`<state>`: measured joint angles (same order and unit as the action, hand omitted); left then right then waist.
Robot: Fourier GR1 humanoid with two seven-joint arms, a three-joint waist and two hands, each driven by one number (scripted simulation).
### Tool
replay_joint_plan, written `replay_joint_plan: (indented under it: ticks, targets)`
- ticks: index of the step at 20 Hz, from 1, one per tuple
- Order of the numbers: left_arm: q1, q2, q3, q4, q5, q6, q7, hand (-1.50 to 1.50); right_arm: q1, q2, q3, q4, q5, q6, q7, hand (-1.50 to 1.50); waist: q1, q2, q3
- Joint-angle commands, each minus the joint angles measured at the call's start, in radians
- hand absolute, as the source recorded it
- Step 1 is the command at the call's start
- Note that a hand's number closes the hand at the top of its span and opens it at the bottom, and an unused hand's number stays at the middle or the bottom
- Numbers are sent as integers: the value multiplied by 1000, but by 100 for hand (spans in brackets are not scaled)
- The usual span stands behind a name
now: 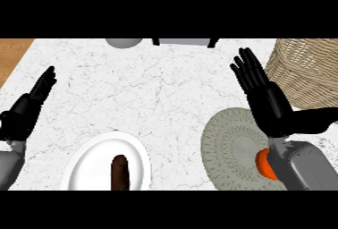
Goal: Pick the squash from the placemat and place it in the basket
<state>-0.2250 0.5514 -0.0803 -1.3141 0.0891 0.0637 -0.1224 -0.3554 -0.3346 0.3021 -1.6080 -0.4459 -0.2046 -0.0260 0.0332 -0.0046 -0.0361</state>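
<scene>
Orange squash (262,163) lies on the placemat (228,143), partly under the right forearm (305,164).

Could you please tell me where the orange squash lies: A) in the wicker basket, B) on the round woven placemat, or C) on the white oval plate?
B: the orange squash shows on the round grey woven placemat, partly hidden by the grey right forearm.
</scene>
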Motion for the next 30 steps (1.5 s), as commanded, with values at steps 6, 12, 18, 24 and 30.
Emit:
replay_joint_plan:
  ticks: [6,12,18,24,30]
  targets:
    - [10,-104,34,27,113,9,101,0,-127,-91,-86,62,-302,587,-143,150,38,36,46]
    - [47,-138,39,22,167,11,198,0,14,-233,123,-193,143,815,-514,-150,-48,-3,45]
    - [47,-144,43,-64,147,50,295,0,280,-354,39,-399,278,772,-594,-150,-46,-1,37]
    - [61,-118,73,-25,160,11,253,0,175,-570,-103,-459,338,787,-374,-150,-51,-4,34]
    - [30,-142,54,-25,147,20,271,0,41,-698,-289,-392,444,757,-220,-150,-42,2,34]
